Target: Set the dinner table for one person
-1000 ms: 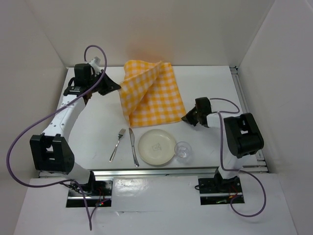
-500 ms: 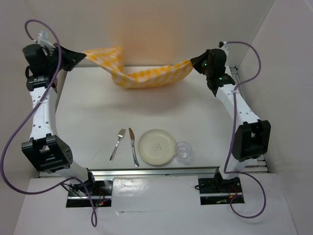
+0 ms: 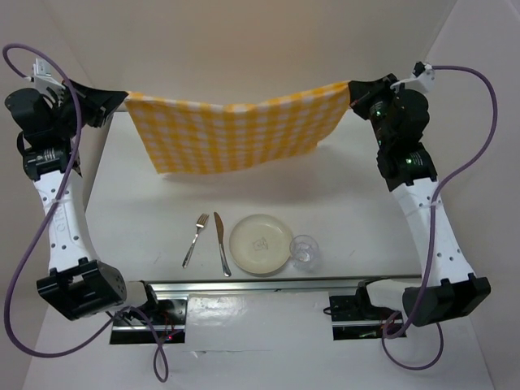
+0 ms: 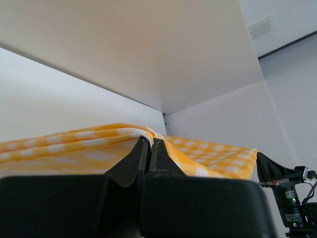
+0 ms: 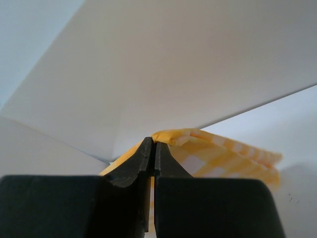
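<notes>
1. White walls point(image 3: 244, 49) box in a plain white tabletop point(image 3: 146, 203), and that's the surface we're supposed to set for one person.
2. Our left hand point(image 3: 120, 99) is clamped on one top corner of the yellow-and-white checked cloth point(image 3: 236, 134). Its wrist view shows both fingers pressed flat together with the fabric edge folded over the tips.
3. Our right hand point(image 3: 354, 88) has the other top corner the same way, fingers closed and a little roll of cloth caught at the tips.
4. Between them the cloth hangs spread like a banner, up off the tabletop toward the far side. The top edge sags a bit in the middle and the lower edge hangs free.
5. Along the near edge we've got a fork point(image 3: 195, 238), a knife point(image 3: 220, 242) just beside it, a pale plate point(image 3: 260, 244), and a clear glass point(image 3: 304, 249) right up against the plate's right side. We can't tell if those two touch. None of it is under the cloth.
6. Our read is that we're on the spread-the-cloth step, so pretty early, since nothing is laid on it yet.
7. Next we'd bring both hands down together, keeping the top edge taut, so the free edge lands first and the rest lies flat. The dishes are the tricky bit. We'd aim for the bare patch behind them so we don't drape fabric over the glass.
</notes>
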You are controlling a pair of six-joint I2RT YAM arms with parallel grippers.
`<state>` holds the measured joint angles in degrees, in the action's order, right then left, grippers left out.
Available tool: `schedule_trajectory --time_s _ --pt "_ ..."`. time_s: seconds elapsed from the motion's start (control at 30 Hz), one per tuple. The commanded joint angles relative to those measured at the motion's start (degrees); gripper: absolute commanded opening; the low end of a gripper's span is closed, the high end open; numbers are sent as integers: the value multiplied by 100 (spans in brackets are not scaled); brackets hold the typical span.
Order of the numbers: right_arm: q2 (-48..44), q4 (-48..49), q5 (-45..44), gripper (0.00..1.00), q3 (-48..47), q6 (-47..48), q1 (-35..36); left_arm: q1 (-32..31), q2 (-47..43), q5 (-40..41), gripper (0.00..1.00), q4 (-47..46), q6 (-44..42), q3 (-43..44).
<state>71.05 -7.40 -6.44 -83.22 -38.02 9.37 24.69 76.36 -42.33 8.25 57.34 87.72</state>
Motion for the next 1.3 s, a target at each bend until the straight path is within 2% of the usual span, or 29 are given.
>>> schedule_trajectory --time_s 0.0,0.1,0.23,0.3,0.33,0.37,0.43,0.5,0.6,0.63,0.73,0.87,0.97,1.0,1.03,1.1,1.13,1.27 --pt "-30 -157 -174 0 87 163 -23 45 -112 -180 0 -297 84 43" --pt "311 -52 -226 0 -132 277 -23 -86 151 -110 0 -298 137 121" --pt "1092 176 -226 0 -799 418 -84 -271 897 -4 0 -122 -126 806" --pt "1463 239 -174 0 -1386 489 -154 -420 1309 -108 0 -52 -188 1438" --pt "1874 317 -95 0 -1625 558 -224 -473 1790 -188 0 -52 -188 1693" --pt "2087 318 -16 0 -1879 611 -225 -552 2030 -241 0 70 -240 2278" --pt "2761 257 80 0 -2793 612 -391 -675 2461 -241 0 133 -241 2774" --pt "3168 204 187 0 -3704 612 -470 -676 3050 -355 0 -6 -84 3486" --pt "3757 204 309 0 -4576 612 -602 -746 3788 -495 0 -148 259 4461" --pt "3933 204 362 0 -4728 542 -672 -746 3964 -496 0 -305 443 4951" --pt "3987 265 415 0 -4941 541 -734 -694 4414 -627 0 -752 768 5351" --pt "3488 502 468 0 -4196 541 -787 -579 4195 -733 0 -1079 1051 4861" --pt "2857 801 468 0 -2905 375 -787 -579 3476 -733 0 -1229 744 3519" --pt "2688 854 468 0 -2580 322 -787 -579 3265 -733 0 -1316 630 2671" --pt "2530 915 520 0 -1880 235 -787 -579 3063 -733 0 -1448 629 2253" --pt "2039 986 521 0 -1235 164 -787 -518 2476 -803 0 -1694 568 1392" --pt "1888 986 599 0 -918 76 -787 -465 2306 -856 0 -1774 472 622" --pt "1150 864 775 0 854 -223 -787 -412 1603 -795 0 -1329 -134 -947"
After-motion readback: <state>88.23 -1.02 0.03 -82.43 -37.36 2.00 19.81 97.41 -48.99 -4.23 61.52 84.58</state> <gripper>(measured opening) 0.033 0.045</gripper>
